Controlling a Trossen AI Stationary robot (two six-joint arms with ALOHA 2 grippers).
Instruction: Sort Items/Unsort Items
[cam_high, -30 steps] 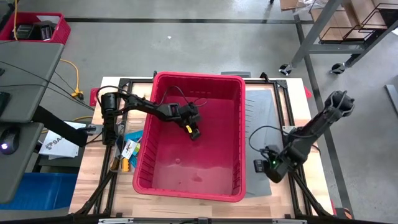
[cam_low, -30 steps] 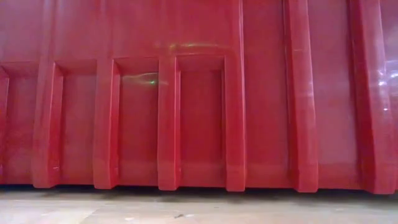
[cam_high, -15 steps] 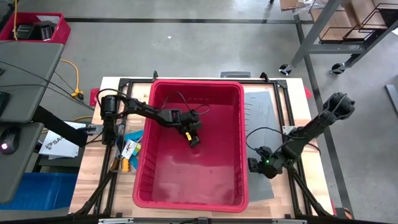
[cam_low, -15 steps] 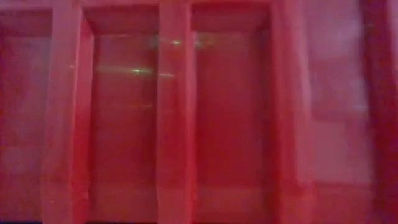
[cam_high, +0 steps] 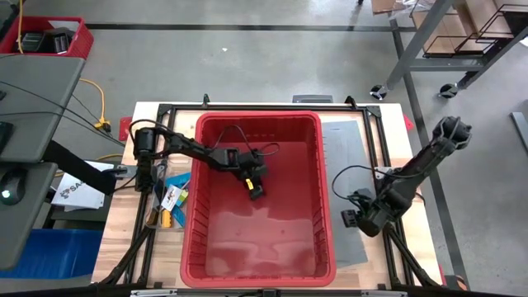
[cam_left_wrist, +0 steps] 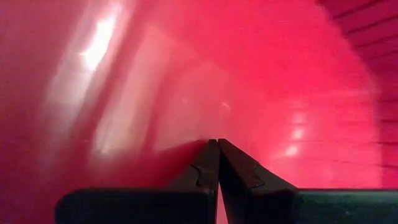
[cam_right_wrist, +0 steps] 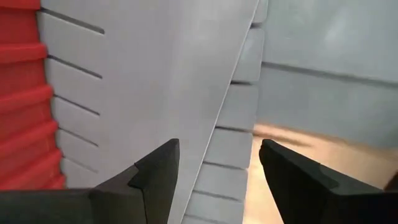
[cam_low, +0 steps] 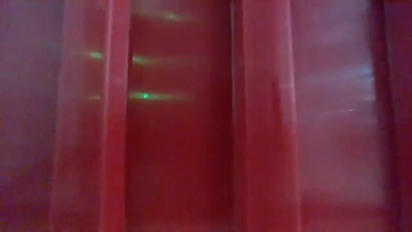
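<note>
The big red bin (cam_high: 256, 116) stands mid-table and fills the low view (cam_low: 257, 129). My left gripper (cam_high: 255, 190) reaches into it from the table's left, shut, with nothing between its fingers (cam_left_wrist: 217, 142). Small items, a blue-and-white piece (cam_high: 171, 196) and yellow and green pieces (cam_high: 164, 219), lie on the wooden table left of the bin. My right gripper (cam_high: 353, 221) hangs open (cam_right_wrist: 219, 149) over the grey mat (cam_high: 346, 148), just right of the bin's right wall, touching nothing. My left gripper has its shut fingertips (cam_left_wrist: 211, 152) down at the bin's inner floor (cam_left_wrist: 186, 134), near the bin's middle. The fingers slant down from the table's left side. Their tips seem to rest on the floor; I cannot tell whether they press on it.
The grey slotted mat (cam_right_wrist: 155, 74) covers the table right of the bin, whose ribbed red wall (cam_right_wrist: 18, 93) stands close beside my right gripper. A black frame (cam_high: 165, 111) runs around the table. Bare wood shows at the table's right edge (cam_high: 412, 206).
The red bin has slid toward the table's near edge and a little to the right, coming closer to the low camera. My left gripper, still shut inside it, has gone the same way. My right gripper went toward the bin's right wall, then drew back a little.
</note>
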